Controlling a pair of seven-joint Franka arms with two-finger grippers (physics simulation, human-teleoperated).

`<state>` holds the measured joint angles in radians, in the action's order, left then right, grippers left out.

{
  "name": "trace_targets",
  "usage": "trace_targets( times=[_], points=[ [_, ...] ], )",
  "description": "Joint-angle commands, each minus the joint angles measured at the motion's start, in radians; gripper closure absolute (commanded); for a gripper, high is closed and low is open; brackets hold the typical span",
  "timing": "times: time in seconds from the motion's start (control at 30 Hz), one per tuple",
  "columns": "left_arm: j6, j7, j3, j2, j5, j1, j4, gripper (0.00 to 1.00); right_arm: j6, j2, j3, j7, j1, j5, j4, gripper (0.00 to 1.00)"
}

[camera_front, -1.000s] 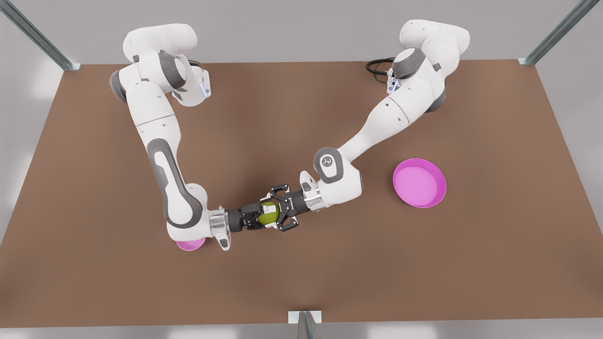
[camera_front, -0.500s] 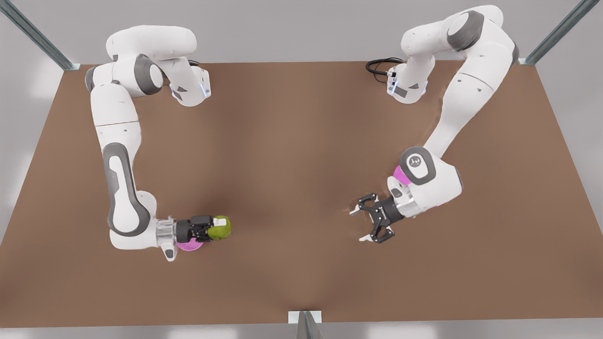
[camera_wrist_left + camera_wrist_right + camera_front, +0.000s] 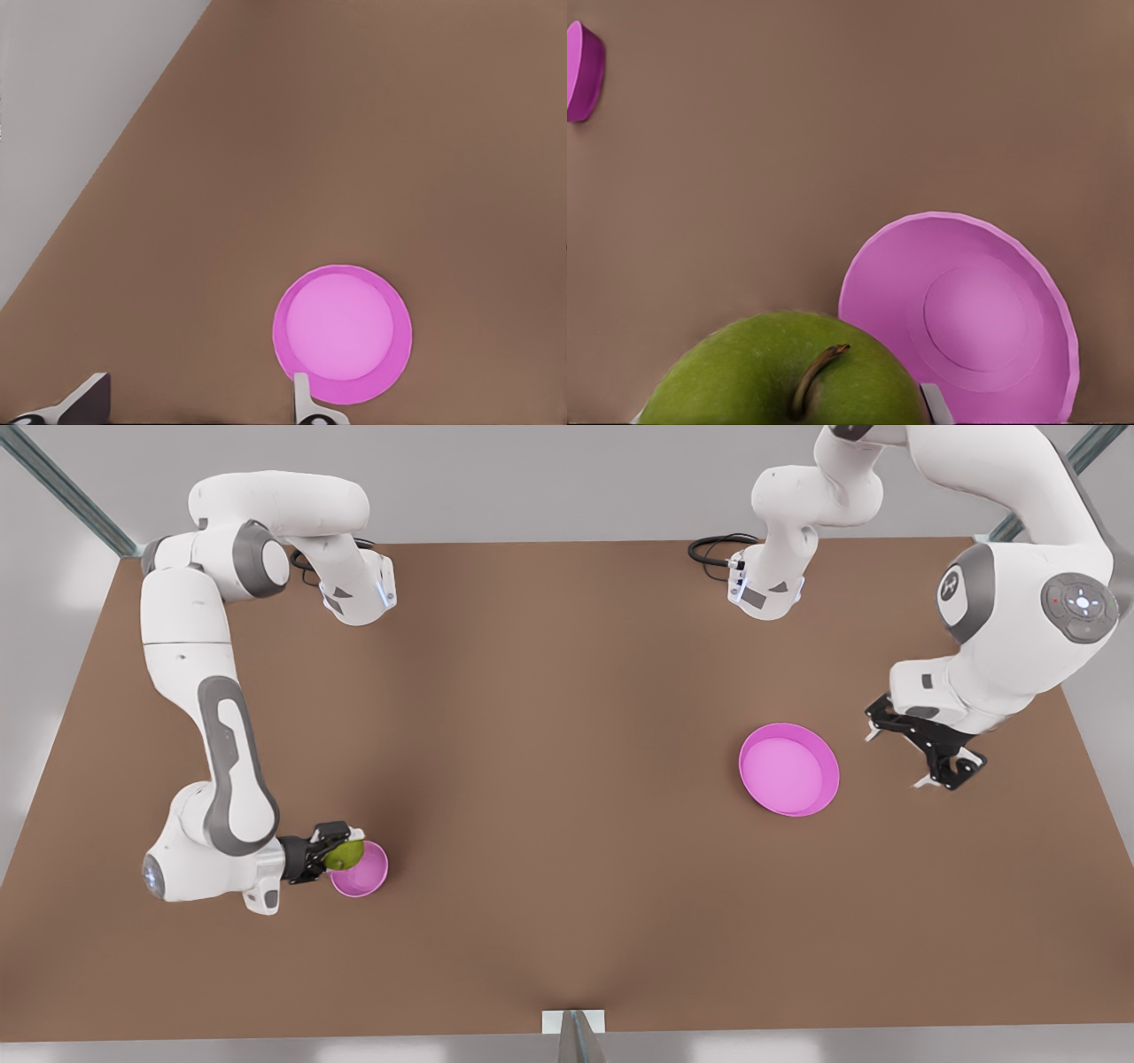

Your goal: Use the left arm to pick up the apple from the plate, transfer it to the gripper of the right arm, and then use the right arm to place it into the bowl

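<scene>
The right gripper (image 3: 330, 854), on the arm at the front view's left, pinched the apple (image 3: 345, 855) between its fingers and held it at the near edge of the bowl (image 3: 365, 872), partly over the rim on the gripper's side. In the right wrist view the apple (image 3: 784, 372) sat close before the camera, green with a brown stem pointing up, one pale fingertip (image 3: 935, 403) showing just beside it; the bowl (image 3: 966, 314) lay just past the fruit, its hollow open to view. Whether the apple touched the bowl's rim could not be told. Far off in that same view, the edge of the plate (image 3: 583, 71) showed on the table (image 3: 833, 133).

The left gripper (image 3: 920, 750), on the arm at the front view's right, hung with its fingers spread and nothing between them, off to the side of the plate (image 3: 788, 769) and apart from it. In the left wrist view the two pale fingertips (image 3: 301, 398) stood wide apart, and the plate (image 3: 342, 334) lay bare and flat on the brown table (image 3: 354, 133) beyond them. That arm waited there, well away from the bowl.

The plate and the bowl stood well apart on the table (image 3: 549, 735), one towards each side of it
</scene>
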<state>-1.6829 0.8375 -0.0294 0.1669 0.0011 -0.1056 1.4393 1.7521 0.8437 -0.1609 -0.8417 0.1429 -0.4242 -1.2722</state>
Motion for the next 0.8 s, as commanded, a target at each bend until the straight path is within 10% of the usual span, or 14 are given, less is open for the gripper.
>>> trace_targets(
  times=[0.0, 0.53, 0.77],
  points=[
    [0.045, -0.943, -0.006, 0.029, -0.007, 0.009, -0.037, 0.00, 0.089, 0.000, -0.003, -0.016, -0.005, 0.128, 0.001, 0.18],
    [0.049, -1.109, -0.004, 0.114, -0.027, 0.021, -0.119, 0.00, 0.227, -0.003, -0.034, -0.030, -0.023, 0.174, -0.018, 0.00],
    [0.043, -1.103, -0.004, 0.114, -0.027, 0.021, -0.120, 0.00, -0.026, -0.523, -0.016, 0.732, -0.036, 0.539, -0.001, 0.00]
  ],
)
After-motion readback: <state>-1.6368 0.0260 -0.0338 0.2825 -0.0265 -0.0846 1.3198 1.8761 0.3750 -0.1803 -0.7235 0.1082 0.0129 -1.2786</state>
